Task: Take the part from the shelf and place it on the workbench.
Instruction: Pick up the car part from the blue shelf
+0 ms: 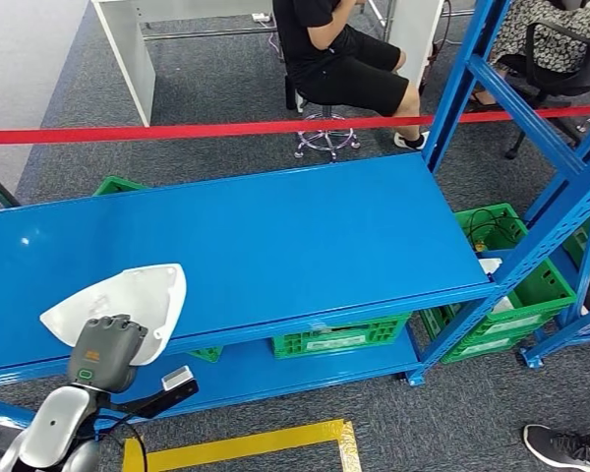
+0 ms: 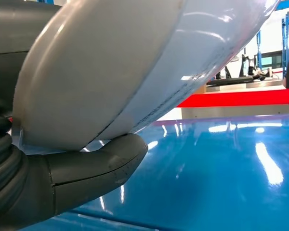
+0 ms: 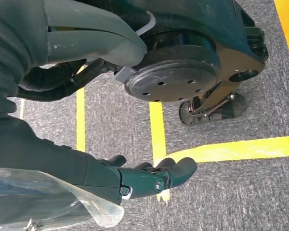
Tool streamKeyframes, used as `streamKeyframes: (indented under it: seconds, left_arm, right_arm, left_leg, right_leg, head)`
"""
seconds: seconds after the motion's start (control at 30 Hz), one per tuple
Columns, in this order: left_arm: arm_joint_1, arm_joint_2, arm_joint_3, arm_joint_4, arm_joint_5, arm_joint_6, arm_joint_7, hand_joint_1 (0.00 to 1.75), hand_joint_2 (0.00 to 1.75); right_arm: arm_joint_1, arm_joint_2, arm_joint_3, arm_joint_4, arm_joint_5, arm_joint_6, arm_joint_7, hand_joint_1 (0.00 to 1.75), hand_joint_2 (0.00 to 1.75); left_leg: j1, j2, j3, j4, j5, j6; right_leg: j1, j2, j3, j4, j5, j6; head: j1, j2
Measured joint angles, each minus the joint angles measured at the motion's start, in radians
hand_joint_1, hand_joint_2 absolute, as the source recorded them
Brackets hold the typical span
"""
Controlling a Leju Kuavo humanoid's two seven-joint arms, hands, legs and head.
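White part point(image 1: 121, 300) rests at the shelf's point(image 1: 277, 236) near left edge, gripped by the left hand point(image 1: 105, 352), thumb point(image 2: 96, 166) underneath. Right hand point(image 3: 99, 120) hangs over carpet point(image 3: 244, 192), fingers apart, empty. Far: red tape point(image 1: 203, 129).

No legible text or labels.

Workshop or lab test area. Blue steel shelving point(image 1: 225, 246), green parts crates point(image 1: 514, 285) underneath, grey carpet with yellow floor tape point(image 1: 240, 447). Red barrier tape point(image 1: 203, 129) separates seated people.
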Motion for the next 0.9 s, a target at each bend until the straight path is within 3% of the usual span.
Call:
streamKeyframes:
  seconds: [0.23,0.43,0.5,0.57,0.63,0.7,0.77,0.8,0.9]
  left_arm:
    - [0.016,0.000,0.005,-0.008,0.056,0.031,-0.034,1.75,1.75]
    - [0.101,-0.022,0.082,-0.134,0.551,0.044,-0.275,1.75,1.75]
    - [0.132,-0.034,0.117,-0.192,0.660,0.037,-0.340,1.75,1.75]
    - [0.159,-0.044,0.147,-0.249,0.737,0.031,-0.393,1.75,1.75]
    - [0.180,-0.054,0.173,-0.298,0.791,0.028,-0.433,1.75,1.75]
    - [0.207,-0.062,0.197,-0.335,0.828,0.032,-0.468,1.75,1.75]
    - [0.238,-0.067,0.218,-0.366,0.852,0.043,-0.504,1.75,1.75]
    - [0.252,-0.069,0.227,-0.379,0.861,0.049,-0.520,1.75,1.75]
    - [0.287,-0.073,0.256,-0.415,0.888,0.066,-0.552,1.75,1.75]
  right_arm:
    - [0.002,0.000,0.007,-0.001,0.006,-0.004,-0.005,0.00,1.75]
    - [0.006,0.000,0.012,-0.006,0.016,-0.039,-0.060,0.00,1.75]
    - [0.005,0.001,0.011,-0.005,0.017,-0.045,-0.088,0.00,1.75]
    - [0.003,0.004,0.010,-0.003,0.020,-0.048,-0.113,0.00,1.75]
    - [-0.002,0.005,0.009,0.001,0.015,-0.046,-0.135,0.00,1.75]
    - [-0.007,0.005,0.009,0.006,-0.006,-0.036,-0.155,0.00,1.75]
    - [-0.011,0.005,0.006,0.012,-0.038,-0.014,-0.168,0.00,1.75]
    - [-0.011,0.005,0.005,0.015,-0.054,-0.001,-0.172,0.00,1.75]
    - [-0.016,0.005,0.003,0.020,-0.089,0.029,-0.177,0.00,1.75]
  left_leg:
    - [0.000,0.000,0.000,0.000,0.000,0.000]
    - [0.000,0.001,0.000,0.000,-0.001,0.000]
    - [-0.002,0.001,0.001,0.003,0.001,0.008]
    - [0.000,0.005,0.010,-0.019,0.018,0.023]
    - [0.009,0.010,0.022,-0.054,0.040,0.034]
    - [0.012,0.015,0.022,-0.061,0.047,0.037]
    - [0.014,0.018,0.016,-0.053,0.045,0.032]
    - [0.017,0.019,0.013,-0.047,0.042,0.028]
    - [0.026,0.016,0.000,-0.014,0.026,0.004]
  right_leg:
    - [0.000,0.000,0.000,0.000,0.000,0.000]
    - [0.000,0.002,0.000,0.000,-0.001,0.000]
    - [-0.004,0.002,0.002,-0.007,0.006,0.008]
    - [-0.003,0.001,0.005,-0.017,0.008,0.018]
    - [0.001,0.001,-0.012,0.024,-0.030,0.020]
    - [-0.002,-0.001,-0.061,0.145,-0.099,0.024]
    - [-0.007,-0.002,-0.097,0.240,-0.128,0.032]
    - [-0.010,-0.003,-0.090,0.237,-0.114,0.036]
    - [-0.018,-0.004,0.011,0.066,-0.040,0.049]
  head:
    - [0.000,0.000]
    - [0.000,0.000]
    - [-0.001,0.000]
    - [-0.001,0.000]
    - [0.003,0.000]
    - [0.007,0.000]
    - [0.009,0.000]
    - [0.010,0.000]
    - [0.013,0.000]
